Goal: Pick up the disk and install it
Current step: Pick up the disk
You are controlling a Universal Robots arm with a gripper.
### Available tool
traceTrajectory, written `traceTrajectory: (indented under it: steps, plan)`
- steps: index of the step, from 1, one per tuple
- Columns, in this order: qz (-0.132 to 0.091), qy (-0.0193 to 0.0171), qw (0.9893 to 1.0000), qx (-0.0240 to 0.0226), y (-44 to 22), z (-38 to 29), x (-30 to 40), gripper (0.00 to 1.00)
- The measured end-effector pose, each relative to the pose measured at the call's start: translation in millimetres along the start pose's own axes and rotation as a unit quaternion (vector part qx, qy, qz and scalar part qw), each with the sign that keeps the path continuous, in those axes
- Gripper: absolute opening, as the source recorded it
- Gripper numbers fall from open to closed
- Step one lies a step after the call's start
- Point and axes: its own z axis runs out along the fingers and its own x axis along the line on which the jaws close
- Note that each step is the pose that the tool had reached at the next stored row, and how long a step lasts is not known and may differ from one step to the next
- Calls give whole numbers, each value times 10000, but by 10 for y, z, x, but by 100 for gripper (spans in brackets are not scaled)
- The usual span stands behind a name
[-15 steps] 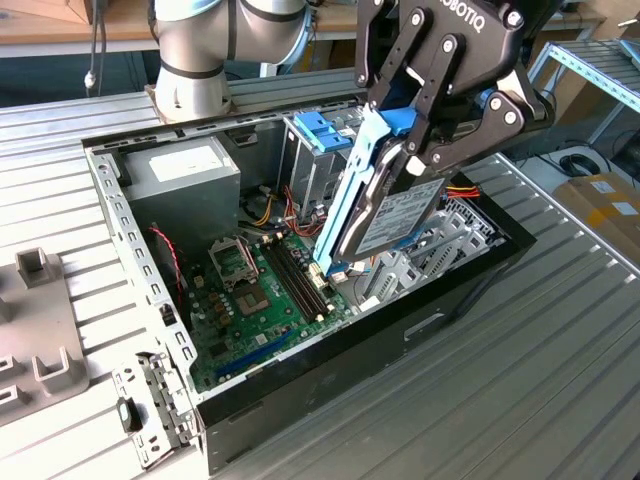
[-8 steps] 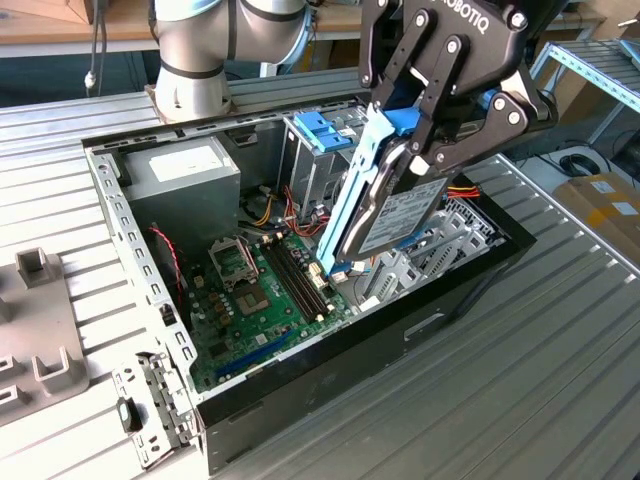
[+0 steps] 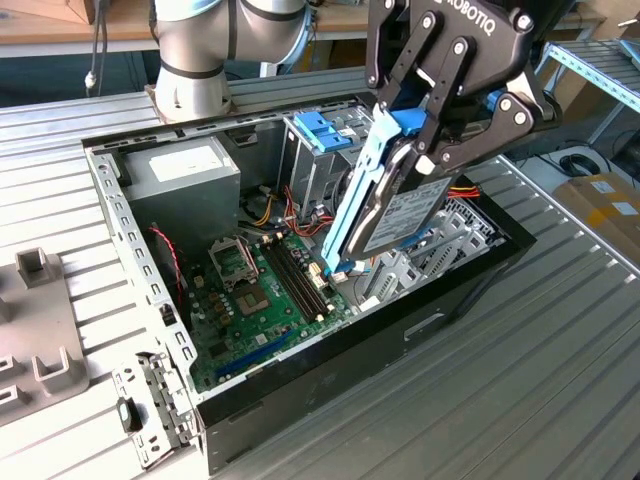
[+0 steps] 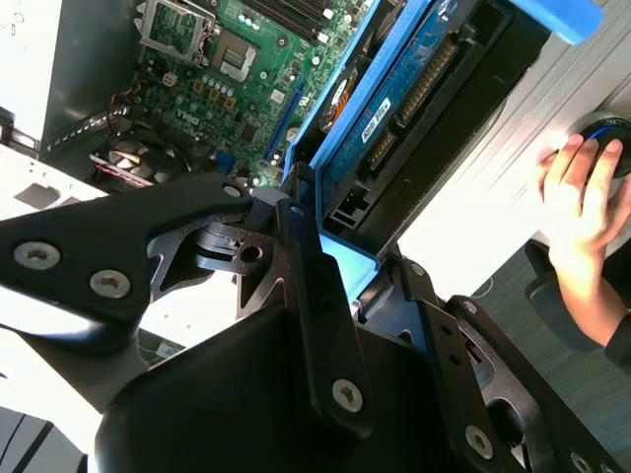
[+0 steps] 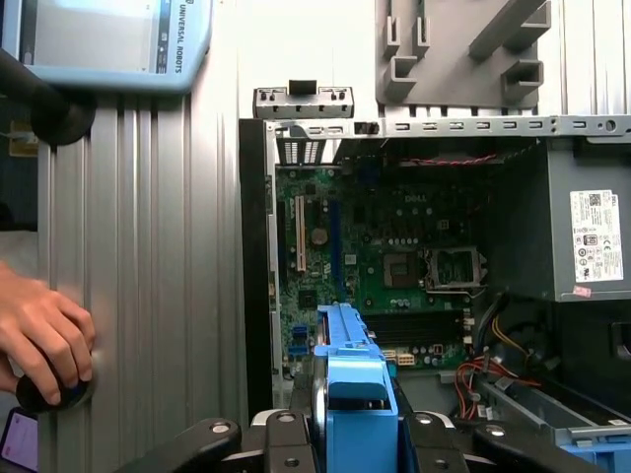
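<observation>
The gripper is squeezed tight on the disk, holding it tilted over the open case at the frame's upper right. It looks hard, heavy and breakable; the blue frame seems safest to grab.

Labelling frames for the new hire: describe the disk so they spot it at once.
Find the open computer case on the slatted metal table; the robot's hand hangs over the case's end at the exterior view's right. Clamped in it, tilted above the motherboard, is the disk: a flat silver-grey drive with a white label, edged by a light-blue frame. The blue bracket behind it carries no drive.
</observation>
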Motion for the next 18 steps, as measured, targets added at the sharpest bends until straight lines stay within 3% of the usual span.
traceTrajectory:
  steps: [18]
  plan:
    - [0,0,10000,0,-128,17,-2,37]
